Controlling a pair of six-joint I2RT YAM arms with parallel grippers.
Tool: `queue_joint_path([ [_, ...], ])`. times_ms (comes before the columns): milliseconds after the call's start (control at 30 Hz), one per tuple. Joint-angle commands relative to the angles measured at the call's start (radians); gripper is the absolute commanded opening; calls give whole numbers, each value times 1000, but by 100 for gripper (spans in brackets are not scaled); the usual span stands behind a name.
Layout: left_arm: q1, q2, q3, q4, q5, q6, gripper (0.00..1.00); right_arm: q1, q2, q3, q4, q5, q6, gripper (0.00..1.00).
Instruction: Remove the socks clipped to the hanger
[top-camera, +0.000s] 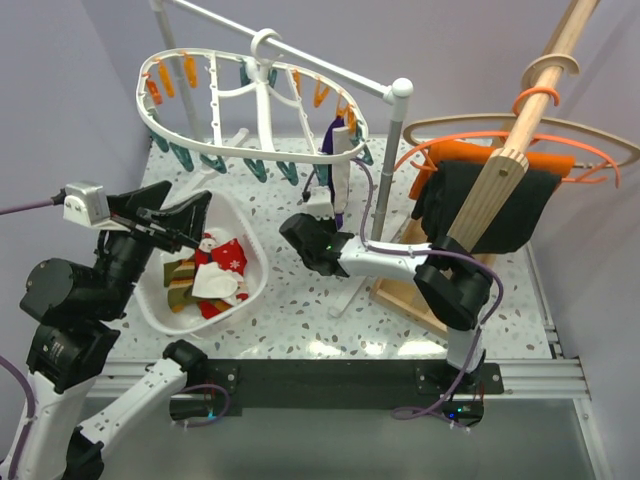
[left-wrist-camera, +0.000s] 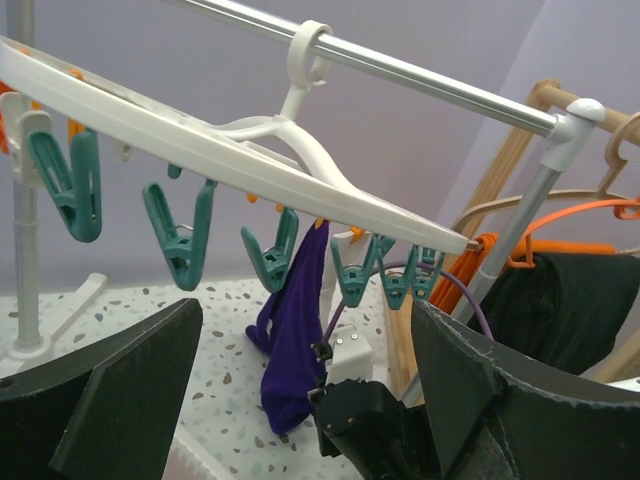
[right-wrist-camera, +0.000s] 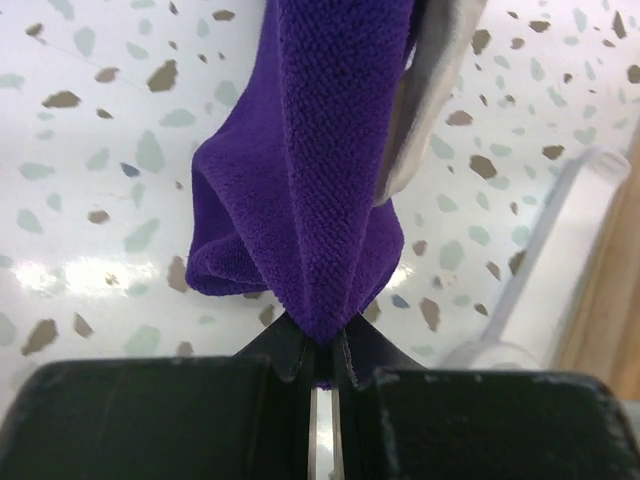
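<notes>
The white oval hanger (top-camera: 263, 105) hangs by its hook from a metal rail, with orange and teal clips along its rim; it also shows in the left wrist view (left-wrist-camera: 200, 140). A dark purple sock (top-camera: 334, 135) hangs from a clip at its right end, with a white sock (top-camera: 345, 165) beside it. My right gripper (top-camera: 325, 195) reaches up under them and is shut on the purple sock's lower tip (right-wrist-camera: 300, 200). My left gripper (top-camera: 168, 215) is open and empty above a white basket (top-camera: 255, 270). The basket holds red Christmas socks (top-camera: 225, 255) and striped ones (top-camera: 180, 275).
A wooden rack at the right carries thin orange and wooden hangers with a black cloth (top-camera: 500, 210) and an orange cloth (top-camera: 480, 155). The metal rail (top-camera: 300, 55) ends at a white fitting on a grey post (top-camera: 398, 130). Purple cables run along both arms.
</notes>
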Motion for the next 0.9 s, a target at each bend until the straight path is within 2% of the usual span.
queue_joint_path([
  [0,-3,33,22,63,124,-18,90,9,-117,-68,10,48,-5,0],
  [100,-4,83,65,47,213,-14,90,32,-159,-101,18,33,-28,0],
  [200,-4,86,104,23,203,-15,90,52,-185,-115,10,13,-56,0],
  [400,-4,63,99,87,215,-47,90,80,-268,-167,-22,14,-40,0],
  [533,-4,118,105,85,96,-66,92,97,-309,-209,-31,19,-17,0],
  [700,-3,181,110,136,52,-54,92,133,-357,-232,-50,47,-8,0],
  [867,-3,270,127,127,-79,3,93,175,-429,-252,-50,45,-22,0],
])
